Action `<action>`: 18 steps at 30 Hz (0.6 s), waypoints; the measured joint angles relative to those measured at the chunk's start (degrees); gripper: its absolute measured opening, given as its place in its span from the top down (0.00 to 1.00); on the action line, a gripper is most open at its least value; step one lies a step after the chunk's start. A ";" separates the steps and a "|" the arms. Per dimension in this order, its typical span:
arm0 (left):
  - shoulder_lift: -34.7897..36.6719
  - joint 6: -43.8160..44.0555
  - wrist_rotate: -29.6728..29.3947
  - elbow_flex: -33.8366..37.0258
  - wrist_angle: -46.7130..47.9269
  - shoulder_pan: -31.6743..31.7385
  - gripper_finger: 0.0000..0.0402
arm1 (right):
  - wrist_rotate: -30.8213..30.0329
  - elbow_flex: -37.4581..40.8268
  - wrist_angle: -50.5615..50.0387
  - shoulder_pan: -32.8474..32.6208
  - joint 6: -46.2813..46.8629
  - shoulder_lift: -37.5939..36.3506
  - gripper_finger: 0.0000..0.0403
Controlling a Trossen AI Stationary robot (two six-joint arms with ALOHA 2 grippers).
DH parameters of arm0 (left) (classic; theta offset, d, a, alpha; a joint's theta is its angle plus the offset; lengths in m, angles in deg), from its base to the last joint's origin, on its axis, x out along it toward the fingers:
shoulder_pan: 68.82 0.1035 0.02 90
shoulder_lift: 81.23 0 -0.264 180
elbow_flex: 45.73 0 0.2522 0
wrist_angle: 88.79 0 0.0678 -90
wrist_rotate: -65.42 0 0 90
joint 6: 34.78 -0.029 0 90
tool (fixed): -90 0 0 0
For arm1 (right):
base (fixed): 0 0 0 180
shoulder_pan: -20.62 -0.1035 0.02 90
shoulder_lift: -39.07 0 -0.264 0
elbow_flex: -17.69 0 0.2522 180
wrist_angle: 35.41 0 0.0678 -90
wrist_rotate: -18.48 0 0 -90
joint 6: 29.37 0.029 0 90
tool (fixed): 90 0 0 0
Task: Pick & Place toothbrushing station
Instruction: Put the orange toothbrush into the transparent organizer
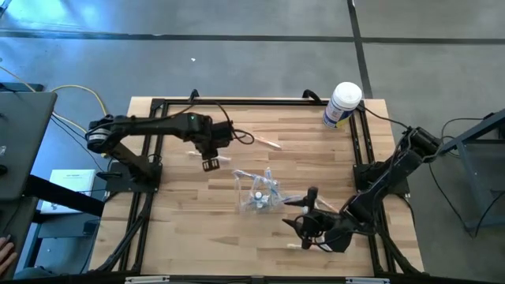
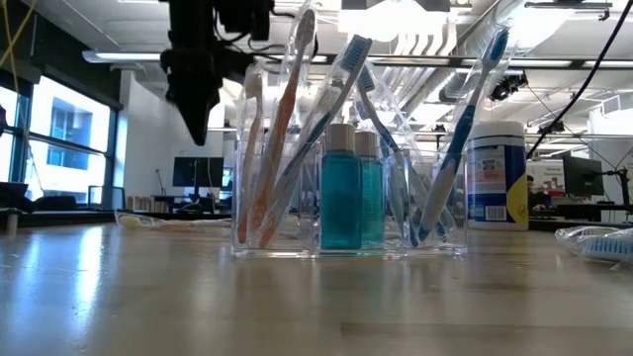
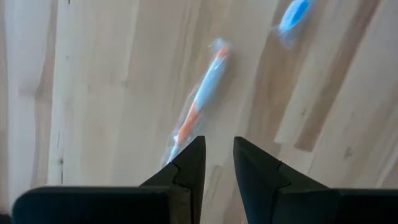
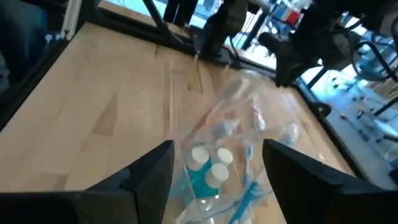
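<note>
The right gripper (image 1: 304,223), jaws spread wide and empty, sat at five o'clock of the toothbrushing station (image 1: 256,192) (apparently lining up), while the left gripper (image 1: 211,163), jaws narrowly apart and empty, hovered at ten o'clock.

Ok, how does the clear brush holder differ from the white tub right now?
The clear holder is see-through and loaded with toothbrushes and small teal bottles; the white tub is opaque with a blue label. The holder stands mid-table near the right claw, which is open; the tub stands at the far right corner, away from both arms. Both stand upright on the wooden table.
</note>
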 joint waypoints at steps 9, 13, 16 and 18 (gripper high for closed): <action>-0.02 -7.25 4.07 9.11 -7.92 2.11 0.81 | -0.38 0.00 -4.97 0.03 3.66 0.00 0.41; -0.04 -10.31 1.35 14.03 -13.97 2.73 0.81 | -0.46 0.00 -4.95 0.04 3.62 0.00 0.41; -0.04 -11.64 0.30 15.96 -15.89 3.37 0.81 | -0.42 0.00 -4.91 0.47 3.20 0.00 0.41; -0.04 -12.40 0.19 16.60 -17.17 3.93 0.81 | -0.42 0.00 -4.82 1.05 3.22 0.00 0.41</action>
